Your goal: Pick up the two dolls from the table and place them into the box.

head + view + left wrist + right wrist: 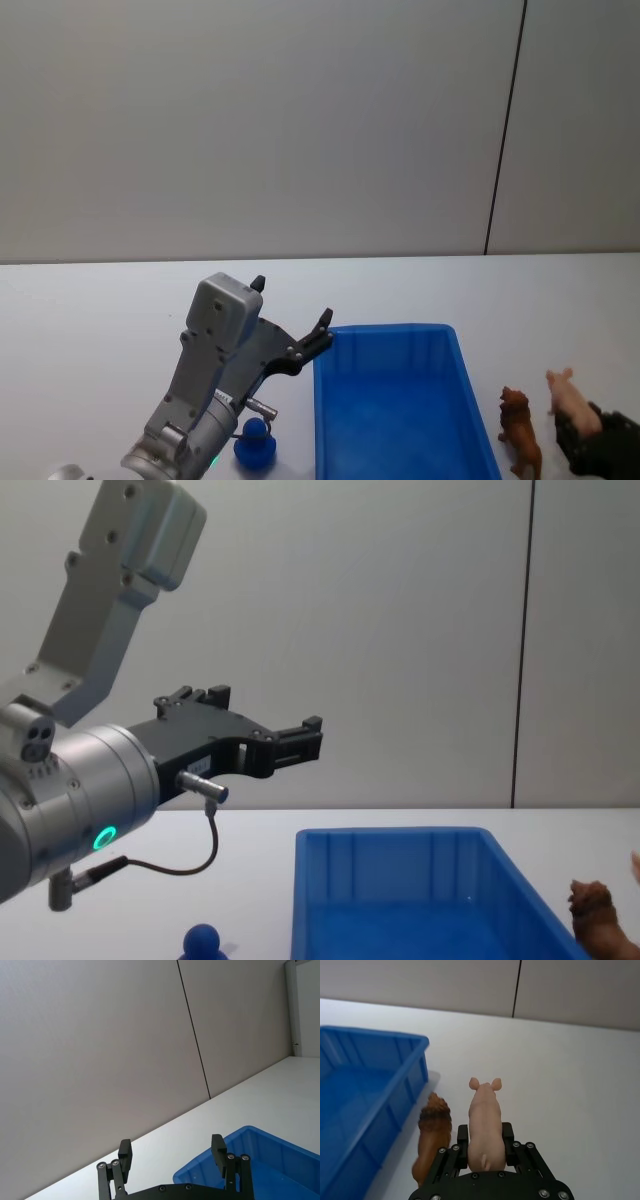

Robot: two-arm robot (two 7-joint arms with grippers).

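Note:
The blue box [330, 420] lies on the white table [90, 310]. The solid-blue doll [256, 443], whose round head [203, 942] shows low in the chest view, stands left of the box under my left arm. My left gripper [295, 315] hangs open and empty in the air above the box's left edge. The brown doll [520, 430] stands just right of the box. My right gripper [485, 1131] is shut on a pink pig figure [484, 1120], right beside the brown doll [434, 1135]. I cannot tell whether the pig is off the table.
A grey wall with a dark vertical seam [505, 130] backs the table. Bare white tabletop stretches behind the box [350, 1055] and to its far right [570, 1085]. The box's inside [400, 910] holds nothing.

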